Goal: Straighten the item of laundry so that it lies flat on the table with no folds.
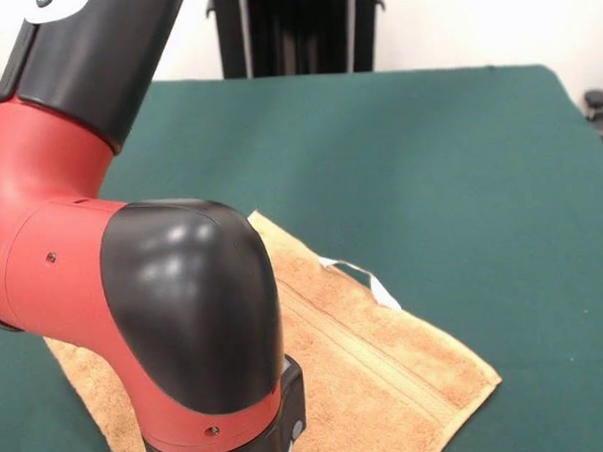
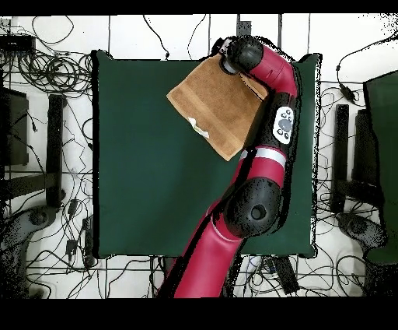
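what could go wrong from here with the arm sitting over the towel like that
The arm covers part of the towel in both views, so any fold left under it can't be checked.

The towel lies near the table's far edge in the overhead view; a further pull that way might drag it partly off.

The white loop tag sticks out from one edge and could snag or flip that edge over.

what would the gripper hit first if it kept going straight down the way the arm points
Likely the towel: the arm's end sits over its far corner in the overhead view. The gripper itself is hidden behind the arm, so height above the cloth is unclear.
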Robot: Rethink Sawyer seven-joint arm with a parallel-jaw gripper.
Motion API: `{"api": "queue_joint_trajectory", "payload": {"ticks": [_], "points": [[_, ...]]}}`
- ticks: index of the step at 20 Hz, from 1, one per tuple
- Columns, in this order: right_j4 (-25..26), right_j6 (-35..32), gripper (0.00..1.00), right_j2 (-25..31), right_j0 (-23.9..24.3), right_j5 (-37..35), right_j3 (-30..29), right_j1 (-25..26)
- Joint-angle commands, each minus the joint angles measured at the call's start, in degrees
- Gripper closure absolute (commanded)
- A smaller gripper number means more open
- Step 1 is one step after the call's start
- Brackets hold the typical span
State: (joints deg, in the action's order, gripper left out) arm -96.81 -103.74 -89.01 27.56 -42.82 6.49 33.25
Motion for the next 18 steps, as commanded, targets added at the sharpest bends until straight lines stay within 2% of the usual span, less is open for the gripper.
{"api": "queue_joint_trajectory", "payload": {"ticks": [1, 7, 10, 13, 18], "points": [[1.6, 4.6, 0.0, -3.3, -1.3, -2.0, -4.6, 3.8], [6.4, 3.4, 0.0, 1.5, -2.5, 0.8, -4.6, 2.6], [11.8, 2.5, 0.0, 6.0, -3.9, -0.1, -5.2, 0.0], [16.7, 1.4, 0.0, 10.2, -5.5, -4.5, -6.5, -3.0], [23.5, 0.4, 0.0, 16.1, -8.7, -16.4, -10.9, -8.8]]}}
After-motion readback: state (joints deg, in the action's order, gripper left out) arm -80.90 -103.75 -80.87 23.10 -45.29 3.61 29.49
